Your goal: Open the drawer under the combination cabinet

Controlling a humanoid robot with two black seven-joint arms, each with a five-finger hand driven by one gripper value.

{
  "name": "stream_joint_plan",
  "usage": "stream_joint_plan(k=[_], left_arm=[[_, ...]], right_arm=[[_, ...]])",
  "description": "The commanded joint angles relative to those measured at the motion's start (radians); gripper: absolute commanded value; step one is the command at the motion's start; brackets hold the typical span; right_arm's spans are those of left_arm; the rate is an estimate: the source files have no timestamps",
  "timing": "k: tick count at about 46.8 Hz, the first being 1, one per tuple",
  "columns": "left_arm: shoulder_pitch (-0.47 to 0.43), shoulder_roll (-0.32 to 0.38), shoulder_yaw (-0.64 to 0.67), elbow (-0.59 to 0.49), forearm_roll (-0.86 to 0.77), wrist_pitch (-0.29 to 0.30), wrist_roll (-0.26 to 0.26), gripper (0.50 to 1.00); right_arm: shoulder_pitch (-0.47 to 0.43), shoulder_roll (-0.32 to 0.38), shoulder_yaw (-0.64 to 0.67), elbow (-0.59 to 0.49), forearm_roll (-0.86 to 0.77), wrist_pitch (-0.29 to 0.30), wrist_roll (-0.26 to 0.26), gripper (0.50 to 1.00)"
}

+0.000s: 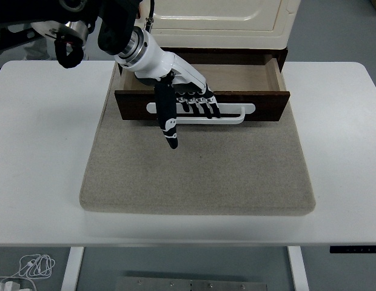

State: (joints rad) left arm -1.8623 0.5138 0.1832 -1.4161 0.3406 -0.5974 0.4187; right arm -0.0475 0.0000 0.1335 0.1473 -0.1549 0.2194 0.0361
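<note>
A white table (42, 151) carries a beige mat (200, 170) that spreads beneath and in front of the left hand (182, 97); the cream cabinet (218, 24) stands behind the hand.

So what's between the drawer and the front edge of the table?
In the head view, only the grey mat lies between the drawer and the table edge.

A dark brown drawer (261, 104) with a white handle (233, 113) and a lighter tan inside sits below a cream cabinet (224, 18). The left hand (182, 97) is white with black fingers. A beige-grey mat (200, 176) covers the white worktop (42, 151).
</note>
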Motion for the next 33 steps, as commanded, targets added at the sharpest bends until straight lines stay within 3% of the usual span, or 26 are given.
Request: stream_joint_plan(k=[1, 12, 25, 33], left_arm=[[0.0, 0.003, -0.002, -0.004, 0.0, -0.007, 0.0, 1.0], [-0.001, 0.018, -0.096, 0.002, -0.005, -0.009, 0.0, 1.0], [0.006, 0.052, -0.366, 0.06, -0.008, -0.014, -0.018, 1.0], [0.012, 0.071, -0.611, 0.213, -0.009, -0.014, -0.11, 1.0]], right_arm=[[0.0, 0.0, 0.0, 0.0, 0.0, 0.0, -0.001, 0.926], [0.0, 0.0, 0.0, 0.0, 0.0, 0.0, 0.001, 0.926], [0.0, 0.0, 0.0, 0.0, 0.0, 0.0, 0.001, 0.926], [0.0, 0.0, 0.0, 0.0, 0.0, 0.0, 0.001, 0.926]])
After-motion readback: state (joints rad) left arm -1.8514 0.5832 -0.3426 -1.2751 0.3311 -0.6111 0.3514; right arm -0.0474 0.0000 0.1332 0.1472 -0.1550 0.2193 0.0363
